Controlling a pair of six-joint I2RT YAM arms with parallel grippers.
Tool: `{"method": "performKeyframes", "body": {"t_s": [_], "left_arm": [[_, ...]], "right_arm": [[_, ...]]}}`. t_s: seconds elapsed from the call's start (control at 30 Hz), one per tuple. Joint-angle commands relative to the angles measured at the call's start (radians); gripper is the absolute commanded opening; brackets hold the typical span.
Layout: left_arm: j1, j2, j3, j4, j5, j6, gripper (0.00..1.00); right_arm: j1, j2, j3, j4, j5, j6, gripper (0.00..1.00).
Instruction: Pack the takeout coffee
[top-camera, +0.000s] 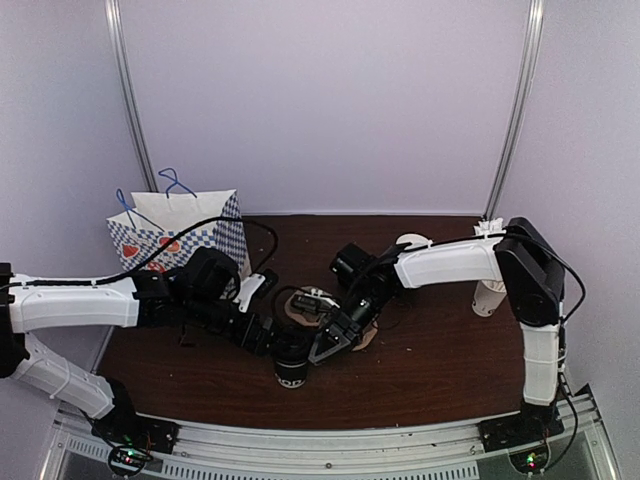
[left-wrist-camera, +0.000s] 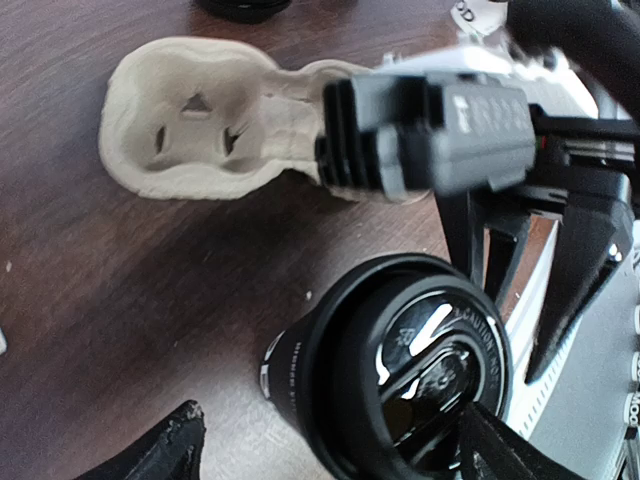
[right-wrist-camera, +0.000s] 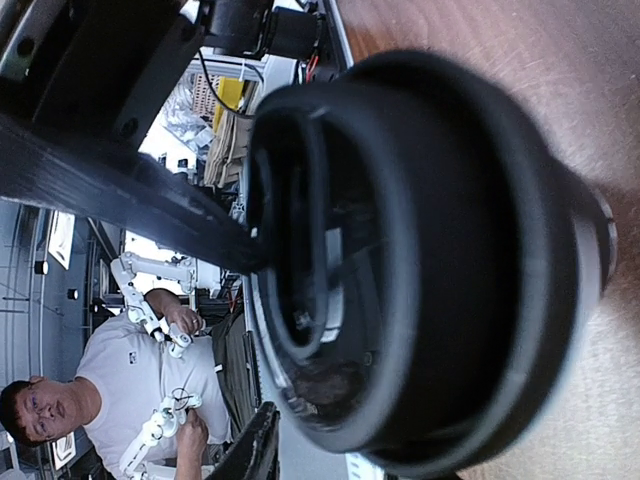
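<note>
one takeout coffee (left-wrist-camera: 400, 385); left end effector (left-wrist-camera: 330, 445) released astride it, right end effector (top-camera: 326, 346) grip unclear.

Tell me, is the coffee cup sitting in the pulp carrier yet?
No, the lidded coffee cup stands on the table near the carrier, whose visible pocket is empty.

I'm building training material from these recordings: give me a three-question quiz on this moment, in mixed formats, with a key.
1. True or false: the carrier is empty.
2. Which end effector hangs wide open by the coffee?
3. From above, the bag stands: A back left; B back right; C front centre.
Key: 1 true; 2 the left end effector; 3 A.
</note>
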Motion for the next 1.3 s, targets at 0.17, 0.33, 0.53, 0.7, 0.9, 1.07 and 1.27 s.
{"method": "performKeyframes", "body": {"t_s": [0.17,0.33,0.53,0.7,0.9,1.07,1.27], "left_arm": [[0.022,0.063,0.052,0.016,0.119,0.145,0.88],[0.041,0.053,0.053,-0.005,0.153,0.17,0.86],[0.069,0.083,0.042,0.035,0.22,0.192,0.84],[0.088,0.13,0.05,0.078,0.271,0.2,0.82],[0.093,0.159,0.055,0.092,0.29,0.203,0.81],[0.095,0.168,0.054,0.093,0.299,0.211,0.8],[0.096,0.174,0.049,0.093,0.307,0.218,0.77]], "right_arm": [[-0.025,-0.121,-0.062,0.021,-0.053,-0.028,0.35],[-0.066,-0.147,-0.079,0.061,0.006,0.032,0.35],[-0.076,-0.103,-0.054,0.052,0.083,0.058,0.31],[-0.077,-0.073,-0.044,0.058,0.096,0.081,0.26],[-0.076,-0.065,-0.057,0.086,0.104,0.114,0.22],[-0.077,-0.046,-0.056,0.117,0.098,0.145,0.21],[-0.078,-0.005,-0.034,0.148,0.076,0.188,0.24]]}}
